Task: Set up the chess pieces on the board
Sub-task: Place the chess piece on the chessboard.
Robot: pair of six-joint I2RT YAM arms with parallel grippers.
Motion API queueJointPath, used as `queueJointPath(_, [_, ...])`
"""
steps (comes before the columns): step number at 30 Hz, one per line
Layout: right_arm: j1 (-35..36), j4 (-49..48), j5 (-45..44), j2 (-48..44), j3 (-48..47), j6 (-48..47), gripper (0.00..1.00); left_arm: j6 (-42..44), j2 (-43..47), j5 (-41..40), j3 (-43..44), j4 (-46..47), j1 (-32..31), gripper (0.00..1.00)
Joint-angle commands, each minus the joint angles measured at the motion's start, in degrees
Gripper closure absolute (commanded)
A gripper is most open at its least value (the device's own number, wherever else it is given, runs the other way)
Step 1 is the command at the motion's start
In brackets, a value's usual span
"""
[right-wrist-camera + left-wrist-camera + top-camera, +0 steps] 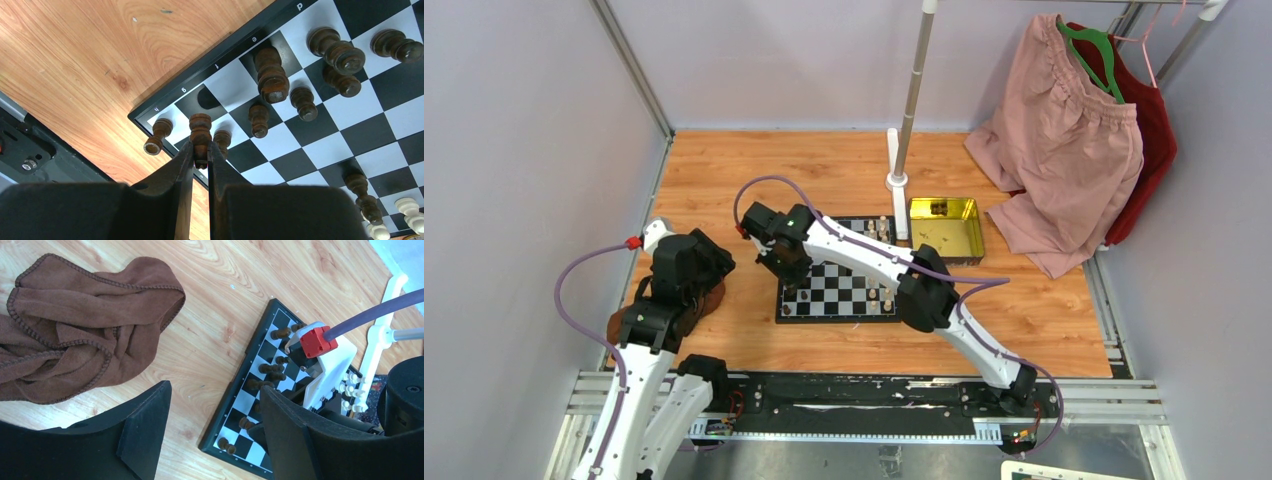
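Clenched in right pincer (200,150): dark brown, turned chess piece (200,129), upright near a corner of black-and-silvery checkered board (200,77) on wooden surface (75,50). Left pincer (212,395) released, empty, near brown cloth (75,325).

White arms (864,252) with black joints (924,295) — each trailing a purple cable (559,292) from a red plug (633,242).

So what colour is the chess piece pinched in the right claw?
Dark brown, almost black; the chess piece shows best in the right wrist view.
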State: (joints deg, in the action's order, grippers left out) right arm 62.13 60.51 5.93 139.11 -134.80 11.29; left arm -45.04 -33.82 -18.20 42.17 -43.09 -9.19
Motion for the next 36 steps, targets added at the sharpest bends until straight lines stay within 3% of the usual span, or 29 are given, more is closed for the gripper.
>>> queueJointPath(1, [1.2, 3.6, -1.1, 2.0, -2.8, -0.9, 1.0, -0.6, 0.7, -0.8, 0.5, 0.3, -0.4, 0.3])
queueJointPath(14, [1.4, 4.1, -0.9, 3.1, -3.8, -0.7, 0.99, -0.6, 0.8, -1.1, 0.7, -0.1, -0.8, 0.3])
queueJointPath(24, [1.5, 3.7, 0.4, 3.0, -4.4, -0.7, 0.78, -0.8, 0.8, -1.1, 0.6, -0.1, -0.8, 0.3])
queueJointPath(36, [1.6, 3.2, 1.1, 2.5, -4.0, -0.4, 0.69, -1.0, 0.6, -0.6, 0.5, -0.1, -1.0, 0.3])
